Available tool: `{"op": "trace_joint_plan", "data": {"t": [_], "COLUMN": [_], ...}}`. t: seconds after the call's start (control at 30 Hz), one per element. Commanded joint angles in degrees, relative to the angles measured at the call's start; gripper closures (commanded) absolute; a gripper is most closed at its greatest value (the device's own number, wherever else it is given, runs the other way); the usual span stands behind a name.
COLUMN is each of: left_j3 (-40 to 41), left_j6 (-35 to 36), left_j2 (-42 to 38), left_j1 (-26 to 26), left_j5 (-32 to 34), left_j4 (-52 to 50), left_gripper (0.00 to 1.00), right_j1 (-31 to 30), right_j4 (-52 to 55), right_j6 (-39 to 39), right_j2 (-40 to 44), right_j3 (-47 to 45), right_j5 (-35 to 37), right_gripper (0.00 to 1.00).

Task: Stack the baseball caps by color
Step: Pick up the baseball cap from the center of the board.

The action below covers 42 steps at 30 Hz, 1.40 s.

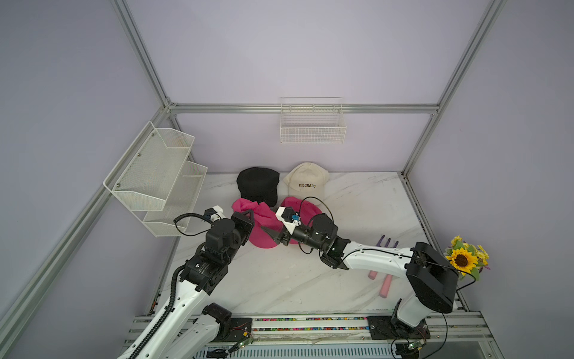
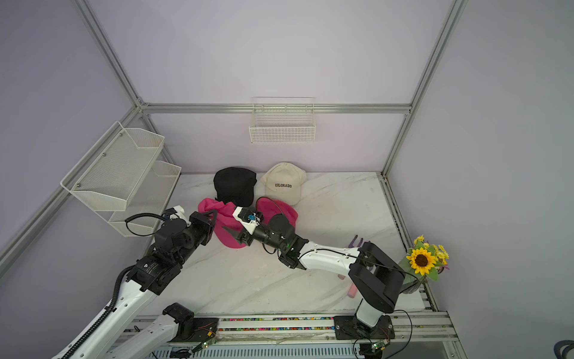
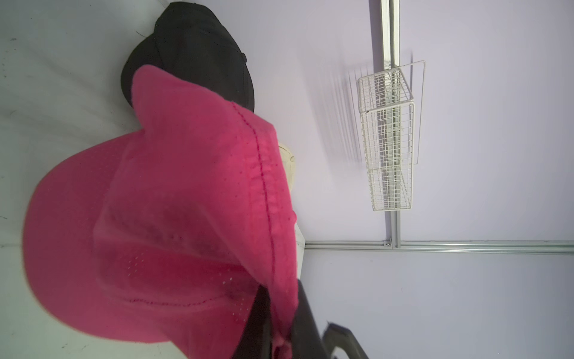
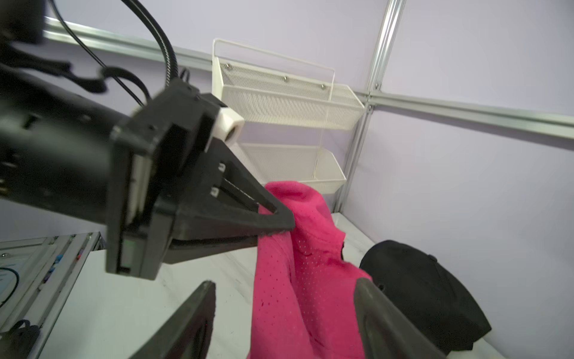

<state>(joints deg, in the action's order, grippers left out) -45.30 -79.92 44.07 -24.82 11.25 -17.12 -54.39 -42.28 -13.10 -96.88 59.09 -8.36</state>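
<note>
- Pink cap hangs near the middle of the table, held up by its crown with the brim drooping toward 6 o'clock. Whether the brim touches the marble cannot be told.
- Left claw is clamped tight on a fold of the crown.
- Right claw reaches in from 3 o'clock with its fingers apart, one on each side of the hanging fabric. One finger looks to brush it and the other stands clear.
- Black cap sits just behind at 12 o'clock, crowding the pink fabric. Cream cap, lettered COLORADO, is beside it at 1 o'clock.
- Second pink cap lies at 2 o'clock, partly hidden by the right wrist and its cable.
- Mesh shelf is on the side wall at 10 o'clock, and a wire basket is high on the back wall at 12.
- Sunflowers and pink-handled tools are at 4 o'clock, the tools half under the right arm.
- The held cap is hot pink, pricked with tiny holes, seamed and crumpled.
</note>
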Motion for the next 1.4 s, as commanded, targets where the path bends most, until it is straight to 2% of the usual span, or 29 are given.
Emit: {"op": "trace_joint_plan", "data": {"t": [0.0, 0.1, 0.3, 0.33, 0.43, 0.47, 0.77, 0.9, 0.93, 1.03, 1.07, 1.1, 1.17, 1.23, 1.37], "left_j3": [-2.0, -1.2, -1.7, -1.8, -1.8, -1.7, -0.6, -0.2, 0.0, 0.8, 1.2, 1.7, 3.7, 5.7, 4.3], "left_j6": [-1.1, -1.4, -0.9, -0.9, -0.9, -0.8, -0.6, -0.1, 0.4, 6.9, 11.0, 15.3, 24.1, 28.8, 30.2], "left_j2": [-1.1, -1.5, -1.7, -2.0, -2.8, -3.2, -3.6, -3.7, -3.8, -4.8, -5.5, -6.4, -9.4, -11.9, -11.6], "left_j1": [0.0, 0.0, 0.1, 0.1, 0.1, 0.1, 0.2, 0.2, 0.2, 0.3, 0.6, 0.6, 0.6, 0.6, 0.7], "left_j5": [-1.8, -2.5, -2.9, -2.8, -2.7, -2.5, -1.8, -0.4, 0.5, 3.1, 3.3, 2.9, 0.5, -1.8, -4.4], "left_j4": [3.6, 4.6, 3.8, 3.7, 3.3, 3.0, 2.0, 1.6, 1.4, 1.3, 1.5, 2.4, 6.3, 9.4, 4.4], "left_gripper": [1.0, 1.0, 1.0, 1.0, 1.0, 1.0, 1.0, 0.99, 0.9, 0.24, 0.09, 0.01, 0.0, 0.0, 0.0], "right_j1": [-0.6, -1.3, -2.8, -2.9, -2.9, -2.9, -2.9, -2.8, -2.7, -1.3, -0.3, 0.7, 3.1, 5.6, 10.6], "right_j4": [5.0, 7.0, 7.7, 7.3, 6.4, 6.3, 2.8, 2.1, 1.1, -2.5, -3.5, -4.2, -5.9, -8.3, -14.8], "right_j6": [-4.8, -6.3, -7.3, -7.0, -6.1, -5.9, -3.2, 0.8, 2.6, 9.7, 12.8, 15.8, 21.8, 28.4, 40.8], "right_j2": [-2.2, -4.0, -4.9, -4.9, -4.7, -4.5, -1.9, -1.7, -1.6, 0.0, 1.0, 2.0, 4.9, 7.5, 12.4], "right_j3": [4.0, 6.1, 7.4, 7.4, 7.0, 7.0, 3.4, 3.6, 3.3, 1.9, 1.3, 0.6, -1.7, -4.6, -10.8], "right_j5": [5.8, 8.6, 7.9, 7.6, 6.2, 5.6, 4.7, 4.7, 5.6, 8.4, 8.4, 8.3, 5.7, 5.9, 3.6], "right_gripper": [0.34, 0.42, 0.61, 0.66, 0.96, 1.0, 1.0, 1.0, 1.0, 1.0, 1.0, 1.0, 1.0, 1.0, 1.0]}}
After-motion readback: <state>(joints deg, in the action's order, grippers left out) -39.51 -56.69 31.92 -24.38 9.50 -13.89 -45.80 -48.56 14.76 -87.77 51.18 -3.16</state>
